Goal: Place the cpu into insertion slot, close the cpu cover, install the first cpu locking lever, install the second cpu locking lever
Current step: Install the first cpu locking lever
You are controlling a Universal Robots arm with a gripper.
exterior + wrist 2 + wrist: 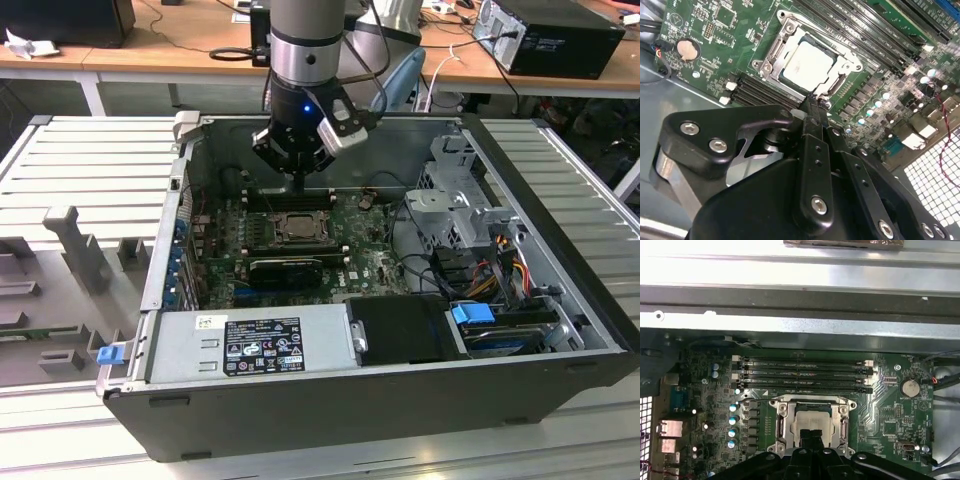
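Silver cpu (807, 62) sits in the slot (826, 49), under the shut cover (790, 25). Gripper (812, 106) hangs by the cover's edge, jaws pinched close, nothing seen between them. If the tip slips, it could scratch the green board (725, 50).

I see an open case (350, 410) on a ribbed table (90, 170). Inside it a green motherboard (375, 262) lies flat. In the first wrist view I make out parallel memory slots (802, 372), a coin battery (910, 387) near one end, and a row of capacitors (733, 419). A power supply (250, 345) lines the near wall, and a drive cage (455, 205) stands at the exterior view's right. Behind, a desk (180, 48) carries a black box (550, 35).
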